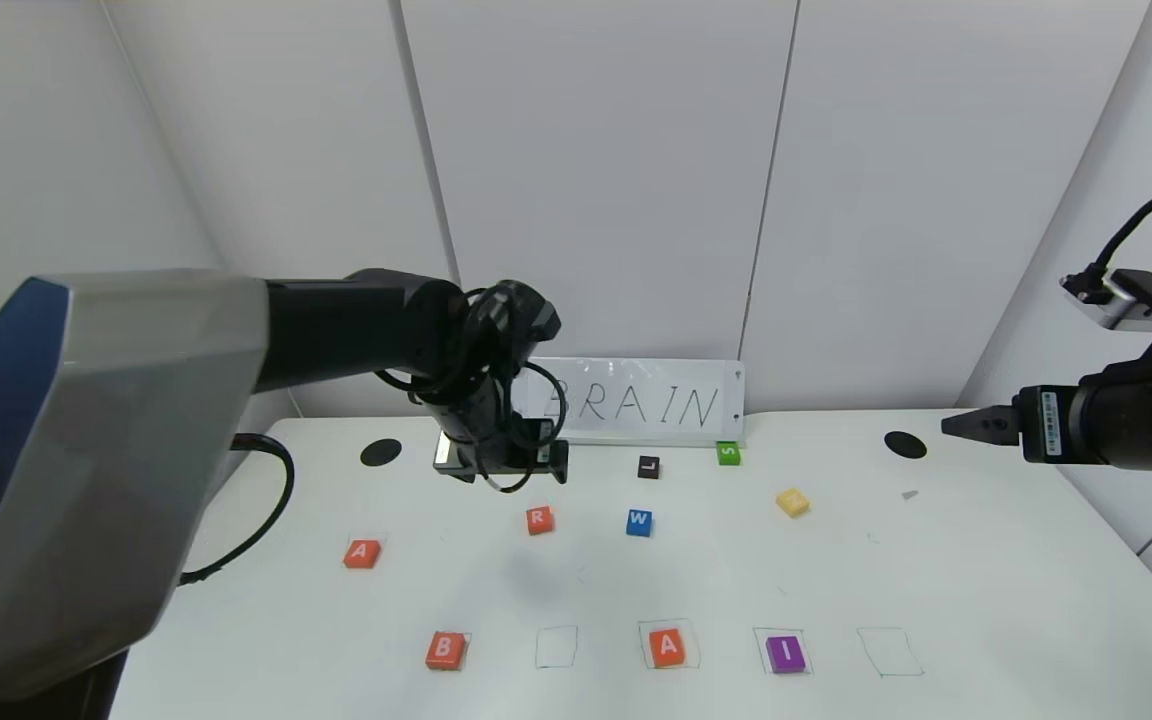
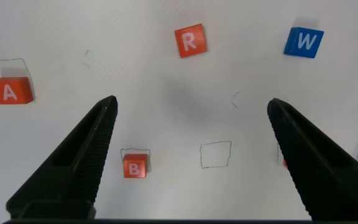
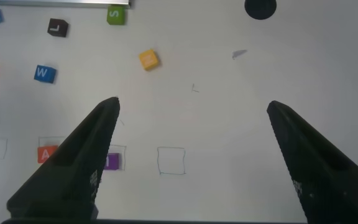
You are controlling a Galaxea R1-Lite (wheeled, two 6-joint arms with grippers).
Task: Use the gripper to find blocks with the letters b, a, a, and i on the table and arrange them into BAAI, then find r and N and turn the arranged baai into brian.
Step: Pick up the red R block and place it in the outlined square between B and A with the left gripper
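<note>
Five pen-drawn square outlines run in a row along the near edge of the white surface (image 1: 986, 580). The first outline holds the orange-red B block (image 1: 445, 650), the second outline (image 1: 556, 647) holds nothing, the third holds an orange-red A block (image 1: 667, 647), the fourth holds the purple I block (image 1: 785, 654), and the fifth outline (image 1: 889, 651) holds nothing. The second A block (image 1: 362, 553) sits apart to the left, in its own faint outline. The R block (image 1: 539, 519) lies mid-surface beside a blue W block (image 1: 639, 522); the yellow N block (image 1: 792, 502) lies to the right of them. Farther back are a dark L block (image 1: 648, 467) and a green S block (image 1: 728, 453), under a card (image 1: 636, 400) handwritten "BRAIN". The left claw (image 2: 191, 155) hangs above the surface behind the R block, spread wide and holding nothing. The right claw (image 3: 191, 155) hovers at the right edge, likewise wide apart and holding nothing.
</note>
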